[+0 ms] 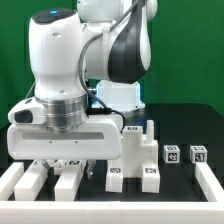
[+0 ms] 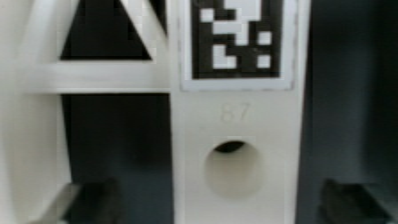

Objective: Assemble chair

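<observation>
In the wrist view a long white chair piece [image 2: 231,120] with a black-and-white tag [image 2: 237,38] and an oval hole [image 2: 228,150] runs between my fingers. A white crossbar [image 2: 107,75] joins it on one side. My gripper [image 2: 217,203] is open. Its dark fingertips [image 2: 80,203] stand apart from the piece, with a dark gap on each side. In the exterior view the gripper [image 1: 60,160] hangs low over long white pieces [image 1: 68,184] at the front left. A chunky, partly joined chair block [image 1: 135,158] stands to their right.
Two small tagged white pieces [image 1: 172,153] [image 1: 198,154] lie on the black table at the exterior view's right. The low white border rail [image 1: 211,186] runs along the right and front edges. The arm's body fills the upper half of the view.
</observation>
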{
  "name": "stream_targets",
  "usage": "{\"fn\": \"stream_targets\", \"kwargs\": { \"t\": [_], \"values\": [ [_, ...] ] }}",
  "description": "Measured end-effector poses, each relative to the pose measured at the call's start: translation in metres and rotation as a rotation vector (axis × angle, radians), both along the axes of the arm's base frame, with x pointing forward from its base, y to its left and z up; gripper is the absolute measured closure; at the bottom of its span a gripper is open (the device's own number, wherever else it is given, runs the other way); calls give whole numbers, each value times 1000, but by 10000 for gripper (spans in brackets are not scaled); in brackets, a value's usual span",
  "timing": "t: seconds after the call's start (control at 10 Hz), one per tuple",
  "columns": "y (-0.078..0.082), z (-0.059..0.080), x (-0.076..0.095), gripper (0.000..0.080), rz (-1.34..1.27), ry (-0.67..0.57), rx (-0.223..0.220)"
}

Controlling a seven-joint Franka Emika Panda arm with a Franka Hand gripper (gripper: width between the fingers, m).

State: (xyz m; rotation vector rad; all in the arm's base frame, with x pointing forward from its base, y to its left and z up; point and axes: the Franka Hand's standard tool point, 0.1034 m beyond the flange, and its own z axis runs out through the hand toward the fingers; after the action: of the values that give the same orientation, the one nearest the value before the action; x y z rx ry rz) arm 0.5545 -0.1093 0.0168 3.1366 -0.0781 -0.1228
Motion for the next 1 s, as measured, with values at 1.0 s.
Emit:
{"fn": "stream_targets", "kwargs": {
  "t": [1.0],
  "values": [
    [-2, 13, 4, 515, -16, 8, -10]
  ]
}}
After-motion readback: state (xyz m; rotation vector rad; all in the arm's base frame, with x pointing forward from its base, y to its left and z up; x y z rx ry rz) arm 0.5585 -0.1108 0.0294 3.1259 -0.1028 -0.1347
